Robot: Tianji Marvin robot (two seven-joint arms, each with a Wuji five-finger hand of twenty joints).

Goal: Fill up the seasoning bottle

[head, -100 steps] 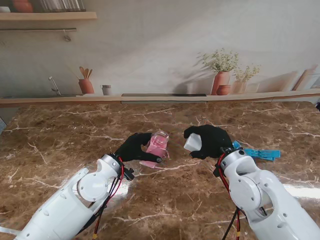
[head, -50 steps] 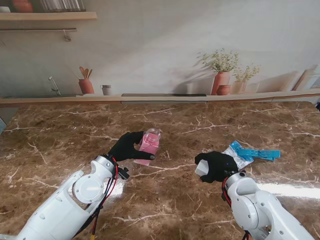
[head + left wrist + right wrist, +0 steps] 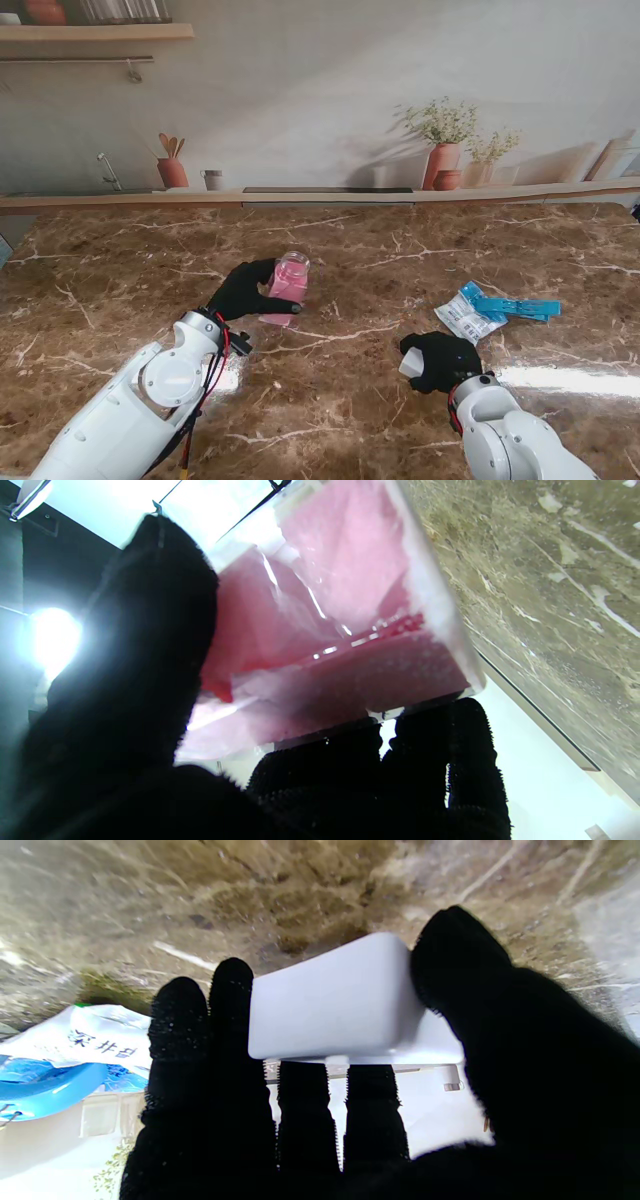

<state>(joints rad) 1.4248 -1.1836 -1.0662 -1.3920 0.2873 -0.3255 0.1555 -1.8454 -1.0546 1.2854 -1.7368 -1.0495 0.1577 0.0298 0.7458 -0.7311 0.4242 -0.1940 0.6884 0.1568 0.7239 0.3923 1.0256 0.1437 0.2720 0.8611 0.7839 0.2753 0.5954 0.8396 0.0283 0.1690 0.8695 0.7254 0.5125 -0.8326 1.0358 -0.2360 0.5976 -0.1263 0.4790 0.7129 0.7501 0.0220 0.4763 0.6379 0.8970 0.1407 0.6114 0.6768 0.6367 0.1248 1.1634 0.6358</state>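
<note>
Your left hand (image 3: 240,290) has its fingers (image 3: 125,680) clamped on the pink-filled bottle (image 3: 288,282) over the worktop (image 3: 120,270) centre, your right hand (image 3: 440,360) grips the white cap (image 3: 410,366) nearer you, beside the refill bag (image 3: 466,316).

Table (image 3: 150,270): polished brown marble-look top with pale veins, glossy, throwing bright glare nearer to me. Seasoning bottle (image 3: 289,281): clear, smooth, shiny plastic or glass (cannot tell which) with a grainy pink fill; the lid (image 3: 340,1000) looks like matt white plastic, smooth with rounded edges. Left hand (image 3: 243,290) and right hand (image 3: 445,360) wear black knitted cloth, matt and nubbly; arm shells (image 3: 130,420) are glossy white plastic, and the sachet (image 3: 468,315) looks like shiny printed film beside a glossy blue plastic clip (image 3: 520,307).
</note>
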